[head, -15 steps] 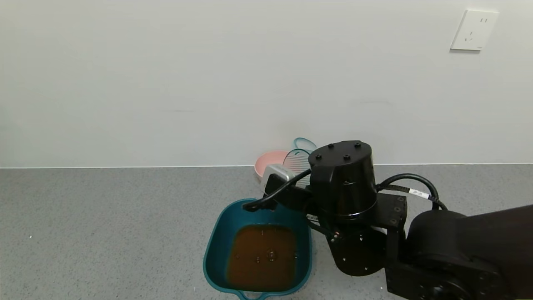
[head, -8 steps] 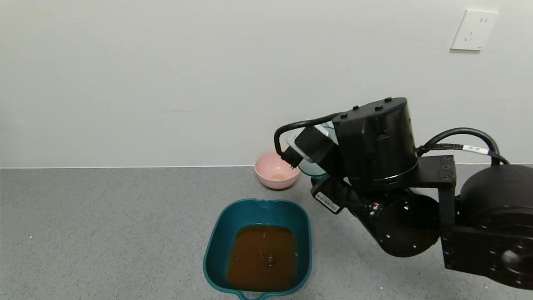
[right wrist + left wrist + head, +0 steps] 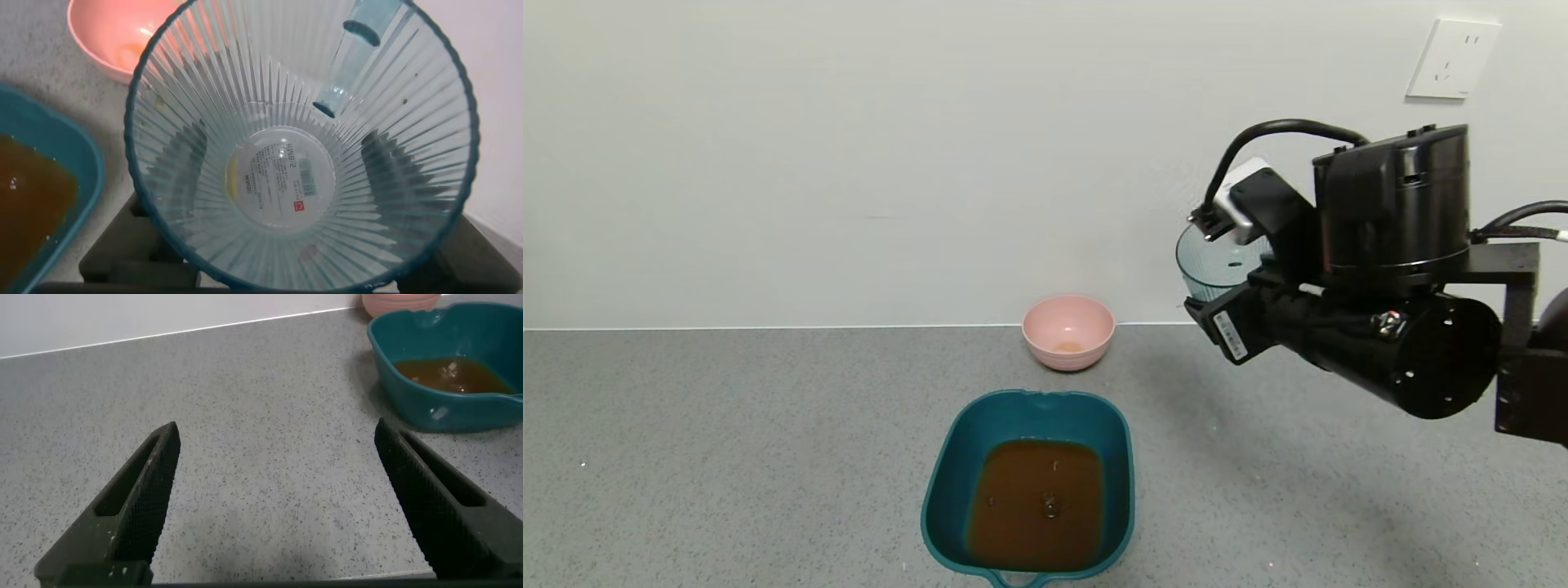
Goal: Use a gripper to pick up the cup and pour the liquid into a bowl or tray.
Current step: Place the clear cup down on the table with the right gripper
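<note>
Grey speckled bench (image 3: 727, 457) against a plain pale wall, with a white socket plate (image 3: 1452, 59) high on that wall at the robot's right. Item one: cup (image 3: 1213, 265), small, clear blue-green plastic, ribbed all round, with a loop handle on its side; it is held up in the air by the right tool (image 3: 1245, 306), well apart from the tray and to the robot's right of it. Seen from the right wrist, the cup (image 3: 298, 155) looks empty, a printed label showing through its floor, and dark fingers press its lower wall on both sides. Judged light, thin-walled and somewhat springy; the ribs should give some purchase, but a hard squeeze may deform it, so the lower wall is the sensible place to hold. Item two: tray (image 3: 952, 457), dark teal, rounded-rectangular, smooth rigid plastic, with a loop handle at the near edge. Item three: liquid (image 3: 1037, 502), reddish-brown, translucent, pooled in the tray floor with a few bubbles. Item four: bowl (image 3: 1068, 331), pink, round, glossy, near the wall beyond the tray, a faint residue inside. Left tool (image 3: 278, 506): fingers spread wide, holding nothing, well above bare bench beside the tray.
</note>
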Controlling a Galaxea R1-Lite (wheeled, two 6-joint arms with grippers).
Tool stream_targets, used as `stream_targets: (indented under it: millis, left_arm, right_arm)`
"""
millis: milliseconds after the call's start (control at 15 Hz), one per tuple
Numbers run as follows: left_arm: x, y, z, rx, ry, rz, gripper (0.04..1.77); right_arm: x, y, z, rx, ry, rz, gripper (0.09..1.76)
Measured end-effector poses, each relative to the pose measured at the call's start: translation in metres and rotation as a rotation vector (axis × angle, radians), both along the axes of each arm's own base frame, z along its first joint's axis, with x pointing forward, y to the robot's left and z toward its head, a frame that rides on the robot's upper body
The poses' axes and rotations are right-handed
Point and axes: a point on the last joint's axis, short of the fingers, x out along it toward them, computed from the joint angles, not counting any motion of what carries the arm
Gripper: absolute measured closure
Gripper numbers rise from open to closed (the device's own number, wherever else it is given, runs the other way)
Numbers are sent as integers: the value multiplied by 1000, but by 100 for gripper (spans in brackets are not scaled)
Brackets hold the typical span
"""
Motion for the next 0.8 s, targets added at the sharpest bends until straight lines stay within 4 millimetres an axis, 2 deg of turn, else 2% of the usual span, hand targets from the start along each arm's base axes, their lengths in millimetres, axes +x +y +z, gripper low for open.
stream_targets:
  millis: [200,467,800]
  left_arm:
    - [0,0,0,0,0,0,9]
    - [0,0,0,0,0,0,9]
    - [0,0,0,0,0,0,9]
  right_arm:
    - [6,-33,2,113,19,-47,51]
    - [11,-74,-8,204,54,-102,51]
    - [19,-110,-24,303,-5,-121,51]
